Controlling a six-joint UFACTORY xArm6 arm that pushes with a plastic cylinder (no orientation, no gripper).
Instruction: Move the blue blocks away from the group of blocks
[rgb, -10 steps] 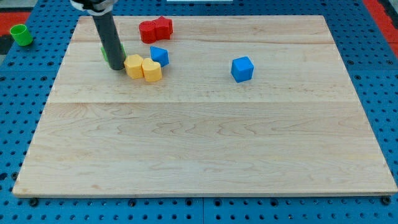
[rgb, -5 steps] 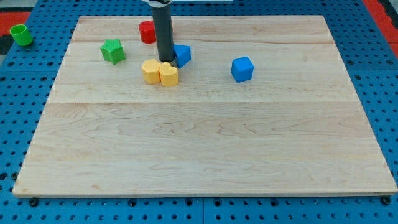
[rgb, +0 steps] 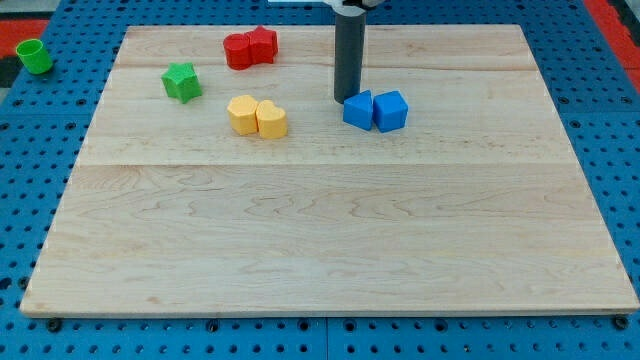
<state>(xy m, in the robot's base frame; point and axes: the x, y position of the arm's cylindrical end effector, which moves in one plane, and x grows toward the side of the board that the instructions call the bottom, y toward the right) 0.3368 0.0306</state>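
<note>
We are looking at the wooden tabletop (rgb: 320, 240) with my tip (rgb: 345, 99) sitting just off the upper-left corner of the left blue block (rgb: 358, 110), at about its 11 o'clock and apparently touching it or a hair away. That block is pressed against the blue cube (rgb: 390, 110) at its 3 o'clock, so the two are lying as a pair right of centre near the view's top.

There is no end effector here with parts to be apart, together or clamped on anything: we are working with a bare rod, and it is holding nothing, only pushing.

The others are sitting at the pair's 9 to 10 o'clock: two yellow blocks (rgb: 256, 116) touching each other, a green star (rgb: 181, 81) further out, and two red blocks (rgb: 250, 47) up at the top edge. A green cup (rgb: 34, 56) is standing off the board on the blue pegboard (rgb: 40, 200).

We are judging the pair already apart from the group, with a visible gap to the yellows. To widen it cleanly, we are wanting my tip at the left block's 9 o'clock face, centred, and driving toward 3 o'clock so both blues travel together. Pushing from the corner risks spinning the left block and splitting the pair. We are also keeping clear of the yellows when repositioning.
</note>
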